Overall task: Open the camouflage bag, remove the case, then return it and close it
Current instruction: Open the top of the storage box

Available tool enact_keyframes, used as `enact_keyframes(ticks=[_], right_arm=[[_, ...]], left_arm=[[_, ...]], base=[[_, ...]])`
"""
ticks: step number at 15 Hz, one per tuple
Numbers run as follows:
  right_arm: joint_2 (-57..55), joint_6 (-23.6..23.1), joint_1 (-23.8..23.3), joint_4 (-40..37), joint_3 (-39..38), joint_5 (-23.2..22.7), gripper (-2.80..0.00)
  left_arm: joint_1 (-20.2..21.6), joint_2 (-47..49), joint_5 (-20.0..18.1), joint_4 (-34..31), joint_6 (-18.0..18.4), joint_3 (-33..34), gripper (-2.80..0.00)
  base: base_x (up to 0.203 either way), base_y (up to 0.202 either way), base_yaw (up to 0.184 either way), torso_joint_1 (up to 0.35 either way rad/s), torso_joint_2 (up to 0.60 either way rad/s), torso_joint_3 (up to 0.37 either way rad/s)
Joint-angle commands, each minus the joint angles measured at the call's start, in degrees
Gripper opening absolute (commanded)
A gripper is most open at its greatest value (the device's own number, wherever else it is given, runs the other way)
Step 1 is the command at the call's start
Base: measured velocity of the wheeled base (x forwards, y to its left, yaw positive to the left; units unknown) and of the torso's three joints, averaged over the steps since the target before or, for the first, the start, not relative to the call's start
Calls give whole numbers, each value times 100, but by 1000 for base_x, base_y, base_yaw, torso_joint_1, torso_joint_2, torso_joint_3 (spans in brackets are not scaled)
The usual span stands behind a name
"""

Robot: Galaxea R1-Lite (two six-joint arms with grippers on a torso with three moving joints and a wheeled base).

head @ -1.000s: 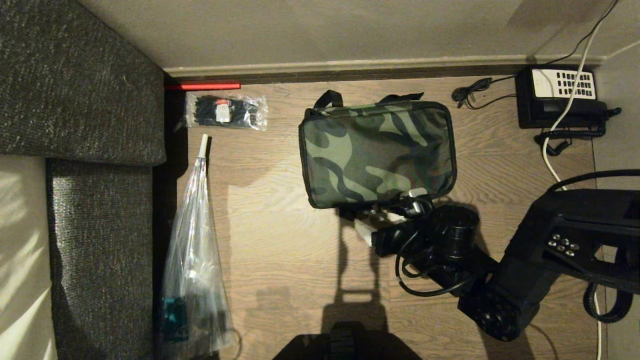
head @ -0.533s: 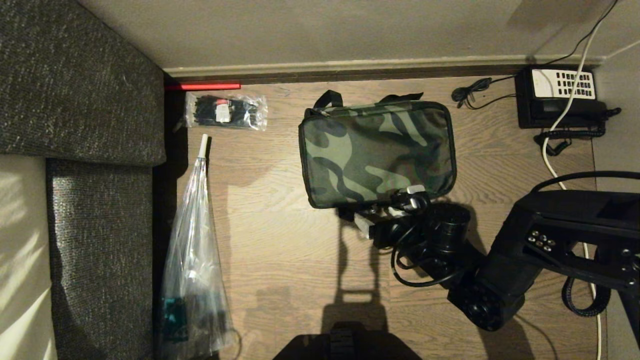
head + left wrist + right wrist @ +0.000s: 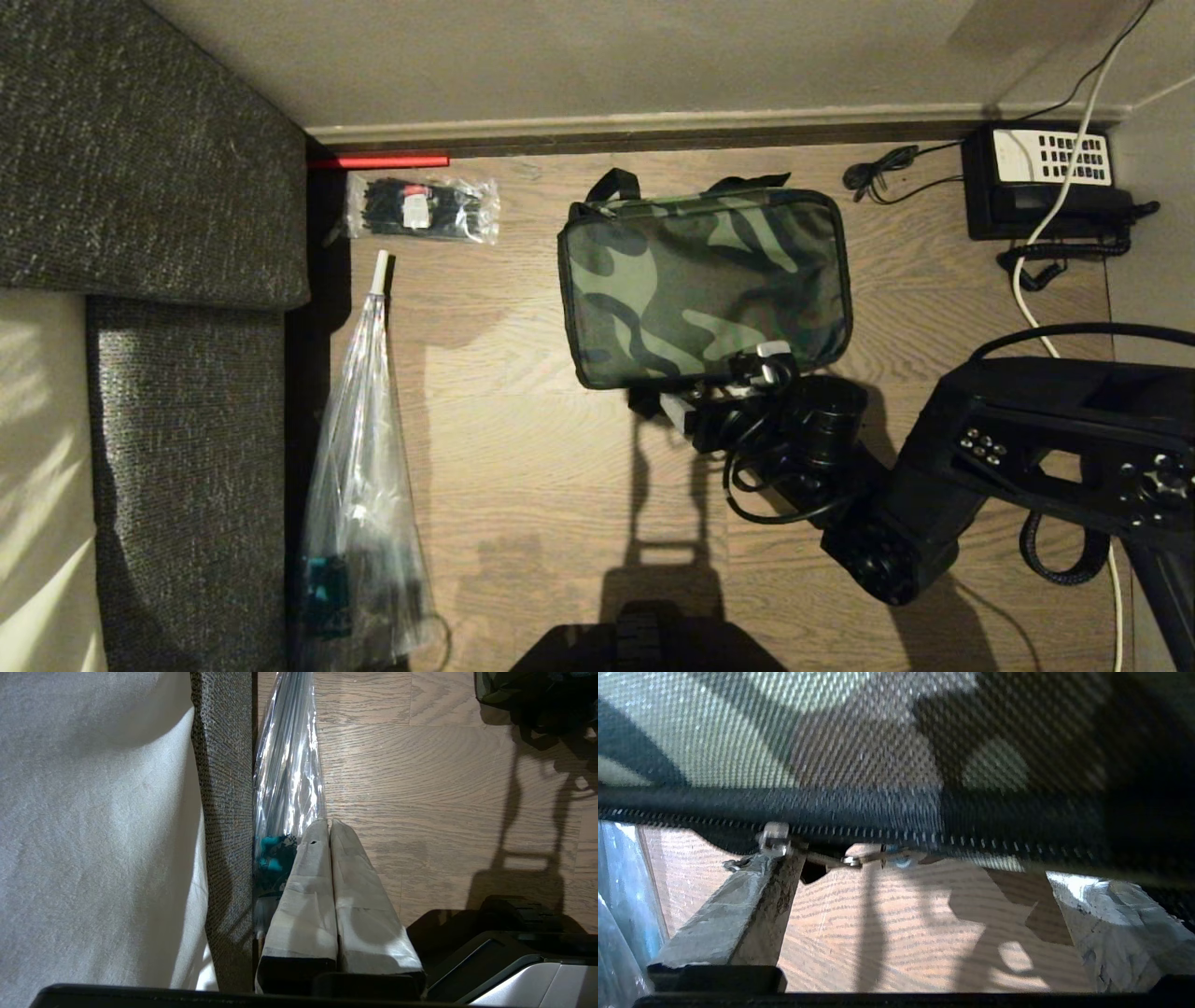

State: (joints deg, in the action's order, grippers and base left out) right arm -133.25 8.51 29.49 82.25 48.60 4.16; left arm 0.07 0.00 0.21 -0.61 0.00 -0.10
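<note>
Wood floor point(image 3: 523, 448), zipped camo bag point(image 3: 700, 280) mid-floor by wall, right gripper point(image 3: 906, 891) spread wide, empty, at near zipper edge; soft fabric, likely shifts when tugged, so pinch metal zipper pull point(image 3: 859, 859).

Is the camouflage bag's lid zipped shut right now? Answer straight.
Yes: in the head view the camouflage bag lies closed on the floor, no red lining or interior showing.

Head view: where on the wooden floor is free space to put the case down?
Bare wooden floor lies between the long clear plastic umbrella and the open right gripper, in front of the green camouflage fabric bag. Crowded: beside the black telephone with its white cable.
</note>
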Motion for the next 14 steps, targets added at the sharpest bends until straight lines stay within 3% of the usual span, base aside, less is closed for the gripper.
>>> enact_keyframes(ticks=[1, 3, 4, 14], right_arm=[[-43, 10, -5, 46, 70, 6, 0], [-70, 19, -33, 46, 62, 6, 0], [-70, 28, -40, 46, 44, -3, -280], [-105, -7, -66, 63, 2, 6, -280]], left_arm=[[1, 0, 5, 0, 0, 1, -280], [1, 0, 5, 0, 0, 1, -280], [1, 0, 5, 0, 0, 1, -280], [1, 0, 5, 0, 0, 1, -280]], base=[[0, 0, 0, 0, 0, 0], [0, 0, 0, 0, 0, 0], [0, 0, 0, 0, 0, 0], [0, 0, 0, 0, 0, 0]])
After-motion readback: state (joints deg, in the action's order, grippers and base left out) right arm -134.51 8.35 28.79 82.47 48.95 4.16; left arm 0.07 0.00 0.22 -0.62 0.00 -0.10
